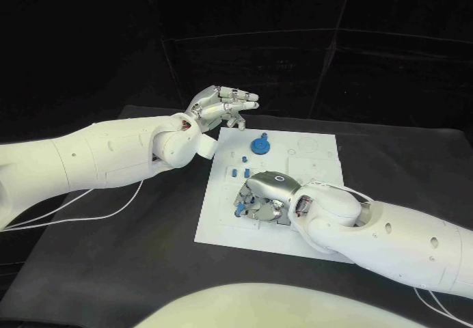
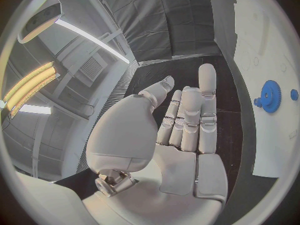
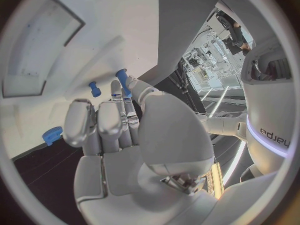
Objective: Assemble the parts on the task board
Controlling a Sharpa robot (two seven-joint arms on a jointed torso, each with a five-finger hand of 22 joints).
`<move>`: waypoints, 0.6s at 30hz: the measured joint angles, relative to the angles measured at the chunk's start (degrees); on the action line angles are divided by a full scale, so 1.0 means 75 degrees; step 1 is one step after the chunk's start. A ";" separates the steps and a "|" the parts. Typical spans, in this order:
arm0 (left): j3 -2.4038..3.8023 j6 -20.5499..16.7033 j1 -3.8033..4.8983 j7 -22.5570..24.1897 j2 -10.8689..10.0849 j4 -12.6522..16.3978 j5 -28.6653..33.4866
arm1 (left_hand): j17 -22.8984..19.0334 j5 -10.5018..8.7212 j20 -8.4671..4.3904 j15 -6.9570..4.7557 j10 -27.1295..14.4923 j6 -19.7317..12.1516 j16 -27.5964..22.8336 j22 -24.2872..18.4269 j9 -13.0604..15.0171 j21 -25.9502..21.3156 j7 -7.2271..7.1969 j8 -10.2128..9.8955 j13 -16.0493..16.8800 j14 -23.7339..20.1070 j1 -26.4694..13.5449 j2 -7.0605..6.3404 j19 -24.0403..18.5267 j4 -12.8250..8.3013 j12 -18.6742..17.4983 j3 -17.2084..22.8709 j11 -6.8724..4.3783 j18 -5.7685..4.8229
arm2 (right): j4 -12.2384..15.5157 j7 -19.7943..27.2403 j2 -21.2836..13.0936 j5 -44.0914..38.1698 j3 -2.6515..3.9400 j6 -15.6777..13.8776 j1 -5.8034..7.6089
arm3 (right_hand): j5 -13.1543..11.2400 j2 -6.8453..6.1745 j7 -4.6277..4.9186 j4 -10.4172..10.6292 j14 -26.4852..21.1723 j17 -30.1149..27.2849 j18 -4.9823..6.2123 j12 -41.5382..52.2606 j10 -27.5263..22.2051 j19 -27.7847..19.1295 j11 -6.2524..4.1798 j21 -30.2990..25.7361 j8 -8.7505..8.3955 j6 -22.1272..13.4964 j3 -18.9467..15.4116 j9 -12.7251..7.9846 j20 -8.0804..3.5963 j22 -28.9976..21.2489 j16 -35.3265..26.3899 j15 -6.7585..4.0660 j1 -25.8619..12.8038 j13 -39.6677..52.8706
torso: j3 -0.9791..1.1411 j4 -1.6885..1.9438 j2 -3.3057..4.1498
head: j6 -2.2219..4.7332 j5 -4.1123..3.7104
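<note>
Task board (image 1: 222, 225), a white plate, lies mid-table on the black table (image 1: 118, 260), long side running away from the robot. Left arm (image 1: 89, 164) comes in from the left, forearm angled up toward the board's far left corner; left hand (image 1: 219, 106) raised above the table just off that corner, not touching the board, holding nothing. In the left wrist view left hand (image 2: 181, 130) has its fingers straight and close side by side, thumb held a little apart, palm bare. On the board's far half sits a blue gear (image 1: 260, 146), also seen in the left wrist view (image 2: 270, 96) with a smaller blue piece (image 2: 294, 94) just beside it. Nearer the robot, a few small blue pegs (image 1: 234, 172) stand in the board's left-middle area. Right arm (image 1: 394, 239) comes in from the lower right, wrist bent down over the board's centre; right hand (image 1: 261, 199) is palm-down above the board, fingers curled toward a blue part (image 1: 236, 210) at its fingertips. Right wrist view: right hand (image 3: 119, 130) fingers curled in toward the thumb, tips at a blue peg (image 3: 122, 81); second peg (image 3: 94, 88) just beside, apart from the fingers. Cannot tell whether the peg is actually pinched or just touched.
</note>
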 measured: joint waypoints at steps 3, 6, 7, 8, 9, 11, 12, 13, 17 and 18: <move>0.0000 0.0001 0.0000 0.0000 0.0000 0.0000 0.0000 | 0.0000 0.0000 0.0000 0.0000 0.0000 0.0000 0.0000 0.0000 0.0000 0.0000 0.0000 0.0000 0.0000 0.0000 0.0000 0.0000 0.0000 0.0000 0.0000 0.0000 0.0000 0.0000 | -0.0013 -0.0018 0.0014 -0.0037 0.0000 0.0021 -0.0004 | 0.0000 0.0001 -0.0001 0.0000 0.0000 0.0000 0.0000 0.0000 0.0000 0.0000 0.0000 0.0000 0.0024 -0.0003 0.0000 -0.0001 0.0000 0.0000 0.0000 0.0000 0.0001 0.0000 | -0.0001 0.0001 -0.0001 | -0.0004 0.0000; 0.0000 0.0003 0.0000 -0.0001 0.0000 0.0001 0.0000 | 0.0000 0.0000 0.0000 0.0000 0.0000 0.0000 0.0000 0.0000 0.0000 0.0000 0.0000 0.0000 0.0000 0.0000 0.0000 0.0000 0.0000 0.0000 0.0000 0.0000 0.0000 0.0000 | -0.0016 -0.0040 0.0026 -0.0084 0.0000 0.0038 -0.0005 | -0.0001 0.0003 -0.0001 0.0000 0.0000 0.0000 -0.0001 0.0000 0.0000 0.0000 0.0000 0.0000 0.0024 -0.0006 -0.0001 -0.0002 0.0000 0.0000 0.0000 0.0000 0.0003 0.0000 | 0.0000 0.0000 -0.0001 | -0.0004 0.0005; 0.0000 0.0005 0.0000 -0.0001 0.0000 0.0001 0.0000 | 0.0000 0.0000 0.0000 0.0000 0.0000 0.0000 0.0000 0.0000 0.0000 0.0000 0.0000 0.0000 0.0000 0.0000 0.0000 0.0000 0.0000 0.0000 0.0000 0.0000 0.0000 0.0000 | -0.0016 -0.0050 0.0031 -0.0103 0.0002 0.0041 -0.0005 | -0.0001 0.0013 0.0007 0.0000 0.0000 0.0000 0.0000 0.0000 0.0000 0.0000 0.0000 0.0000 0.0024 -0.0018 -0.0001 -0.0002 0.0000 0.0000 0.0000 0.0000 0.0013 0.0000 | 0.0000 0.0000 -0.0001 | -0.0004 0.0006; 0.0000 0.0005 0.0000 -0.0001 0.0000 0.0001 0.0000 | 0.0000 0.0000 0.0000 0.0000 0.0000 0.0000 0.0000 0.0000 0.0000 0.0000 0.0000 0.0000 0.0000 0.0000 0.0000 0.0000 0.0000 0.0000 0.0000 0.0000 0.0000 0.0000 | -0.0016 -0.0059 0.0033 -0.0120 0.0004 0.0043 -0.0005 | -0.0002 0.0013 0.0005 0.0000 0.0000 0.0000 0.0000 0.0000 0.0000 0.0000 0.0000 0.0000 0.0024 -0.0020 -0.0001 -0.0003 0.0000 0.0000 0.0000 0.0000 0.0013 0.0000 | 0.0000 0.0000 -0.0001 | -0.0005 0.0006; 0.0000 0.0006 0.0000 -0.0002 0.0000 0.0001 0.0000 | 0.0000 0.0000 0.0000 0.0000 0.0000 0.0000 0.0000 0.0001 0.0000 0.0000 0.0000 0.0000 0.0000 0.0000 0.0000 0.0000 0.0000 0.0000 0.0000 0.0000 0.0000 0.0000 | -0.0016 -0.0068 0.0035 -0.0136 0.0004 0.0045 -0.0005 | -0.0006 0.0014 0.0002 -0.0004 0.0000 -0.0002 0.0000 0.0000 0.0000 0.0000 0.0000 0.0000 0.0024 -0.0024 0.0003 -0.0003 0.0000 0.0000 0.0000 0.0000 0.0014 0.0000 | 0.0000 -0.0001 -0.0001 | -0.0007 0.0007; 0.0000 0.0009 0.0000 -0.0003 0.0000 0.0001 0.0000 | 0.0000 0.0000 0.0000 0.0000 0.0000 0.0000 0.0000 0.0001 0.0000 0.0000 0.0000 0.0000 0.0000 0.0000 0.0000 0.0000 0.0000 0.0000 0.0000 0.0000 0.0000 0.0000 | -0.0016 -0.0088 0.0037 -0.0177 0.0005 0.0046 -0.0005 | -0.0009 0.0014 0.0000 -0.0021 0.0000 -0.0013 0.0000 0.0000 0.0000 0.0000 0.0000 0.0000 0.0023 -0.0028 0.0020 -0.0004 0.0000 -0.0001 0.0000 0.0000 0.0014 0.0000 | 0.0000 -0.0003 -0.0001 | -0.0010 0.0007; 0.0000 0.0010 0.0000 -0.0003 0.0000 0.0001 0.0000 | 0.0000 0.0000 0.0000 0.0000 0.0000 0.0000 0.0000 0.0001 0.0000 0.0000 0.0000 0.0000 0.0000 0.0000 0.0000 0.0000 0.0000 0.0000 0.0000 0.0000 0.0000 0.0000 | -0.0015 -0.0096 0.0038 -0.0193 0.0006 0.0046 -0.0006 | -0.0010 0.0014 0.0000 -0.0021 0.0000 -0.0019 0.0000 -0.0006 0.0000 0.0000 0.0000 0.0000 0.0023 -0.0029 0.0020 -0.0005 0.0000 -0.0001 0.0000 0.0000 0.0014 0.0000 | 0.0000 -0.0003 -0.0001 | -0.0011 0.0007; 0.0000 0.0011 0.0000 -0.0004 0.0000 0.0001 0.0000 | 0.0000 0.0000 0.0000 0.0000 0.0000 0.0000 0.0000 0.0001 0.0000 0.0000 0.0000 0.0000 0.0000 0.0000 0.0000 0.0000 0.0000 0.0000 0.0000 0.0000 0.0000 0.0000 | -0.0013 -0.0105 0.0041 -0.0210 0.0006 0.0047 -0.0006 | -0.0007 0.0014 0.0000 -0.0021 0.0000 -0.0021 0.0000 -0.0044 0.0000 0.0000 0.0000 0.0000 0.0023 -0.0030 0.0020 -0.0005 0.0000 -0.0006 0.0000 0.0000 0.0014 0.0000 | 0.0000 -0.0004 -0.0001 | -0.0012 0.0007; 0.0000 0.0014 0.0000 -0.0006 -0.0001 0.0001 0.0000 | -0.0002 0.0000 0.0000 0.0003 -0.0018 -0.0041 0.0000 0.0001 0.0000 0.0000 0.0001 0.0000 0.0000 -0.0003 0.0000 0.0000 0.0000 -0.0022 0.0032 -0.0022 0.0018 0.0000 | -0.0008 -0.0131 0.0061 -0.0272 0.0006 0.0067 -0.0006 | 0.0047 -0.0068 0.0115 0.0007 -0.0003 -0.0053 0.0000 -0.0253 -0.0218 -0.0030 0.0151 0.0000 -0.0074 -0.0167 -0.0008 -0.0020 0.0030 -0.0038 0.0000 0.0003 -0.0068 -0.0020 | 0.0000 -0.0004 -0.0001 | -0.0010 -0.0003; 0.0000 0.0014 0.0000 -0.0006 -0.0001 0.0001 0.0000 | -0.0010 0.0000 0.0000 0.0024 -0.0028 -0.0056 0.0000 0.0001 0.0000 0.0000 0.0001 0.0000 0.0000 -0.0023 0.0000 0.0000 0.0000 -0.0022 0.0035 -0.0022 0.0029 0.0000 | -0.0008 -0.0138 0.0065 -0.0286 0.0005 0.0074 -0.0007 | 0.0078 -0.0154 0.0126 0.0052 -0.0014 -0.0053 0.0001 -0.0311 -0.0312 -0.0057 0.0166 0.0000 -0.0104 -0.0291 -0.0050 -0.0034 0.0057 -0.0048 0.0000 0.0047 -0.0156 -0.0022 | 0.0000 -0.0004 -0.0001 | -0.0009 -0.0003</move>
